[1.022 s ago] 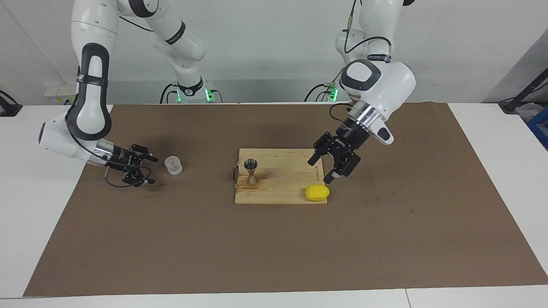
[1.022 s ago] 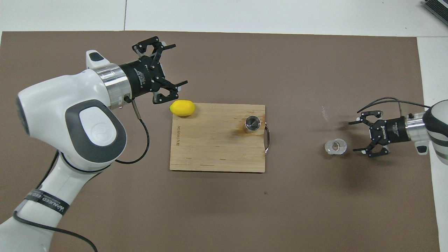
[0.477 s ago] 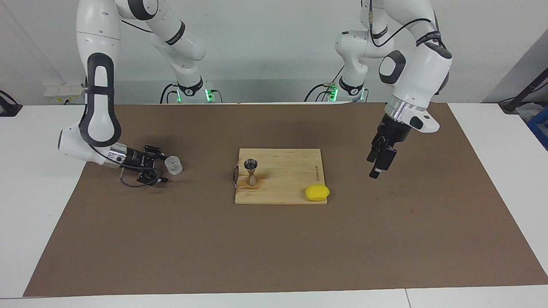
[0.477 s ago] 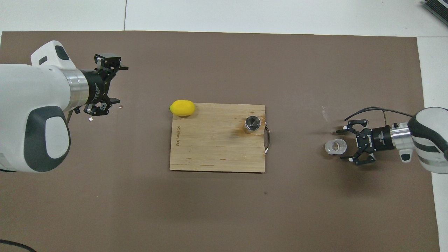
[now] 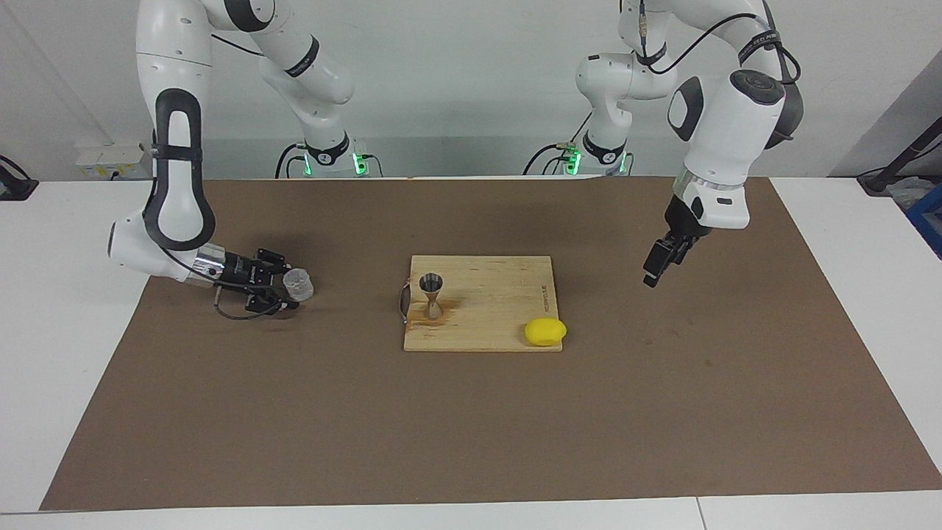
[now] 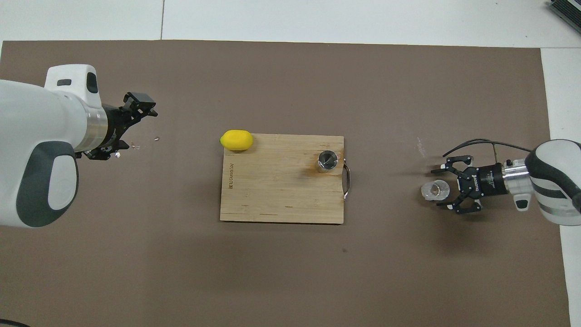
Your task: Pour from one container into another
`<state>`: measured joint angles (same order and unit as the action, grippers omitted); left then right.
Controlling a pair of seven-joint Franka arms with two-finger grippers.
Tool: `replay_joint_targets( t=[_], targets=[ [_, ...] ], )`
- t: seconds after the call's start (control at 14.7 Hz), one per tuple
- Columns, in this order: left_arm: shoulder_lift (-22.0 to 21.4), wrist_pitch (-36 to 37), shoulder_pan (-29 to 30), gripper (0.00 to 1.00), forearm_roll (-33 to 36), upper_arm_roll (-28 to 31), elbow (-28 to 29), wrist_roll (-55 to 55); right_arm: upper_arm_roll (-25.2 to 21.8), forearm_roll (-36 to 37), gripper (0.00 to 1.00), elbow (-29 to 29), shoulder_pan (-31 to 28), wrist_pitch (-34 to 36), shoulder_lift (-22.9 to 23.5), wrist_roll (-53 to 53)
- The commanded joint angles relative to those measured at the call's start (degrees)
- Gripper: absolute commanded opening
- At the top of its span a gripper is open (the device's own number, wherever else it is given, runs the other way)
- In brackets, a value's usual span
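The right gripper (image 6: pixel 438 189) lies low over the mat at the right arm's end of the table. Its jaws stand spread, one finger on each side of the clear glass cup (image 6: pixel 434 190), which sits upright on the brown mat (image 6: pixel 290 272) between the fingertips. A gap shows between the fingers and the glass in the overhead view. White lettering runs along the gripper's black body, too small to read.

Out from those jaws, toward the table's middle, lies the wooden cutting board (image 6: pixel 272 190). On it the steel jigger (image 5: pixel 431 294) stands upright at the end near its metal handle, on a darker stain. A short burned-in brand mark runs along the board's other end; its letters cannot be made out surely. The lemon (image 5: pixel 545 331) rests on the corner by that mark.

The left gripper (image 5: pixel 653 271) hangs open over bare mat, well apart from the lemon, the arm moving.
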<state>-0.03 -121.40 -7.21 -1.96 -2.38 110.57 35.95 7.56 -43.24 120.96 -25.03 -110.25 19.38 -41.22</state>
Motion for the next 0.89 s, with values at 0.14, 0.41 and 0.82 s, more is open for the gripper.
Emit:
replay_joint_targets(
  t=[0.14, 0.41, 0.82],
  targets=[
    [-1.8, 12.7, 2.5, 1.00, 1.9, -0.5, -4.7, -24.9, 0.2, -1.8, 0.11, 1.5, 0.2, -0.3, -1.5, 1.8],
    [-2.5, 26.4, 2.6, 1.00, 1.9, -0.2, -12.2, -34.8, 0.4, -1.8, 0.00, 0.7, 0.7, -0.9, -1.7, 1.5],
    [-3.4, 31.2, 10.1, 1.00, 1.8, -6.0, -14.9, -36.5, 0.4, -1.8, 0.00, -1.6, 8.3, -6.2, -5.1, -11.7]
  ],
)
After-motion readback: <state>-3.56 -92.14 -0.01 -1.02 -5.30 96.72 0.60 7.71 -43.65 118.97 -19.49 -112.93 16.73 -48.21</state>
